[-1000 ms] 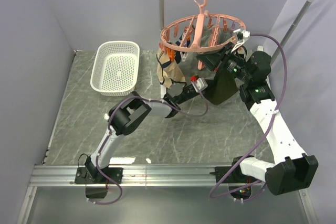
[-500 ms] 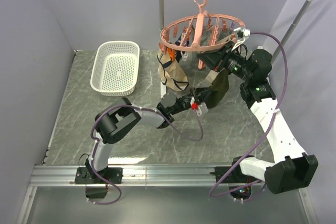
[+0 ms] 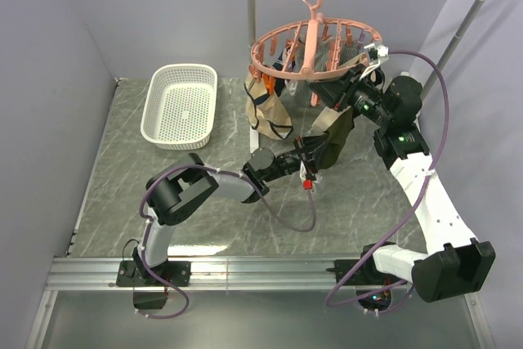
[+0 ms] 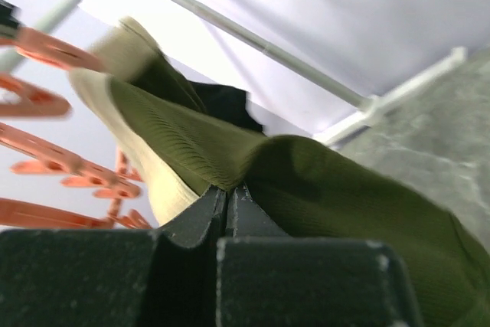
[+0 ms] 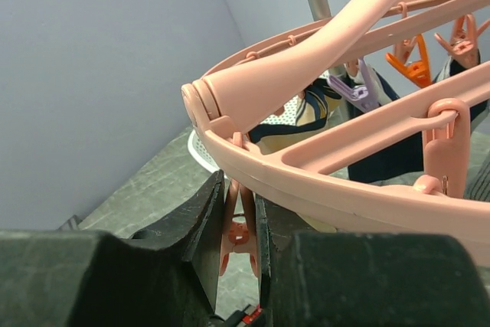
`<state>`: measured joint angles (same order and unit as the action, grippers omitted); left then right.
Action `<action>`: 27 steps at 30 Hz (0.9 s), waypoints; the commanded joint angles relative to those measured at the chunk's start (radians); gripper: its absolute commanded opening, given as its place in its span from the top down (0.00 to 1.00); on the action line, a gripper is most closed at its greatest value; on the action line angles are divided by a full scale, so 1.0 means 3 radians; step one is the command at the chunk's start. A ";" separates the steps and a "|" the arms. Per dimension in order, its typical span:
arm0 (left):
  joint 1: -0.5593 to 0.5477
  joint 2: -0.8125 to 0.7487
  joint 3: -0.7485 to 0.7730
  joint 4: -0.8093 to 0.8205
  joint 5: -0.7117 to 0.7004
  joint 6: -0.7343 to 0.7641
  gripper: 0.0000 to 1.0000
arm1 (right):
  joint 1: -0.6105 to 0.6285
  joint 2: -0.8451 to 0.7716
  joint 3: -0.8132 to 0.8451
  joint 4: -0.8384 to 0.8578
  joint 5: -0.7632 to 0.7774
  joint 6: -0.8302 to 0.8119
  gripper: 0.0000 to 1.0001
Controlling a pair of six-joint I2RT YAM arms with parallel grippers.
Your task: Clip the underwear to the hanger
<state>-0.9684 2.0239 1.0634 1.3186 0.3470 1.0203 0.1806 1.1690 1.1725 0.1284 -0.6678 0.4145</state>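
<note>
Underwear [image 3: 337, 138] is held up off the worktop [image 3: 163, 194], hanging just below the right side of the hanger [image 3: 310, 42], so the pick-up part looks done. The left end effector [image 4: 230, 198] is clamped shut on a fold of the green fabric. In the left wrist view the tan waistband [image 4: 145, 166] is seen reaching up close to the pink pegs, though no peg can be seen biting on it. The right end effector [image 5: 239, 189] is closed around one peg [image 5: 238, 244] hanging off the ring, with a finger pressed on each side. Whether that peg is actually squeezed open can't be told from these views. A tan garment [image 3: 265, 112] is already clipped on the far left of the ring, and the white basket [image 3: 181, 69] is parked well apart on the left. So roughly halfway, it'd be guessed: what's left is the waistband being fed into the peg's mouth, the peg being let go so it bites, then the fabric being released. Only one part of the underwear counts as clipped so far.
</note>
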 commanded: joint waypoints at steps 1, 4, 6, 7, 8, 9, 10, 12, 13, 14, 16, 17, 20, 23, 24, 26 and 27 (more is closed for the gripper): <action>-0.0014 -0.0074 0.0275 0.0912 0.0030 0.0199 1.00 | 0.0017 -0.0057 0.0106 -0.0014 -0.0034 -0.0154 1.00; -0.0044 -0.0079 0.0382 0.0653 0.0050 0.0081 1.00 | 0.0017 -0.0072 0.0090 0.0002 -0.0085 -0.0154 1.00; -0.0105 0.0013 0.0469 0.0463 0.0040 0.0081 1.00 | 0.0022 -0.0077 0.0095 0.0058 -0.0141 -0.0129 1.00; -0.0131 0.0069 0.0505 0.0442 0.0015 0.0081 1.00 | 0.0022 -0.0077 0.0101 0.0083 -0.0228 -0.0093 1.00; -0.0152 0.0146 0.0546 0.0422 0.0014 0.0107 1.00 | 0.0017 -0.0087 0.0106 0.0119 -0.0259 -0.0083 1.00; -0.0182 0.0303 0.0597 0.0457 0.0019 0.0183 1.00 | 0.0022 -0.0077 0.0111 0.0129 -0.0305 -0.0068 1.00; -0.0193 0.0381 0.0623 0.0483 0.0065 0.0214 1.00 | 0.0022 -0.0077 0.0141 0.0119 -0.0371 -0.0067 1.00; -0.0208 0.0570 0.0689 0.0503 0.0137 0.0326 1.00 | 0.0022 -0.0087 0.0157 0.0068 -0.0417 -0.0098 1.00; -0.0208 0.0626 0.0725 0.0483 0.0162 0.0342 1.00 | 0.0022 -0.0087 0.0167 0.0053 -0.0438 -0.0139 1.00; -0.0213 0.0672 0.0771 0.0447 0.0168 0.0347 1.00 | 0.0022 -0.0087 0.0182 -0.0003 -0.0479 -0.0169 1.00; -0.0213 0.0795 0.0975 0.0305 0.0122 0.0291 0.99 | 0.0017 -0.0092 0.0198 -0.0044 -0.0515 -0.0210 1.00; -0.0213 0.0836 0.1052 0.0258 0.0097 0.0276 0.98 | 0.0017 -0.0103 0.0203 -0.0085 -0.0545 -0.0236 1.00; -0.0203 0.1045 0.1348 0.0166 0.0045 0.0219 0.90 | 0.0022 -0.0108 0.0203 -0.0111 -0.0591 -0.0282 1.00; -0.0198 0.1133 0.1487 0.0196 0.0076 0.0280 0.81 | 0.0017 -0.0123 0.0203 -0.0101 -0.0602 -0.0298 1.00; -0.0198 0.1138 0.1477 0.0217 0.0086 0.0286 0.79 | 0.0017 -0.0123 0.0203 -0.0101 -0.0622 -0.0293 1.00; -0.0198 0.1108 0.1436 0.0288 0.0122 0.0271 0.75 | 0.0022 -0.0123 0.0213 -0.0101 -0.0632 -0.0308 1.00; -0.0198 0.1092 0.1375 0.0314 0.0127 0.0270 0.74 | 0.0017 -0.0123 0.0213 -0.0096 -0.0632 -0.0308 1.00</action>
<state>-1.0225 2.3539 1.4754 1.3212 0.3473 1.0878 0.1761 1.1667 1.1858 0.1017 -0.7410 0.3428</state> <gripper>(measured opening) 0.252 0.249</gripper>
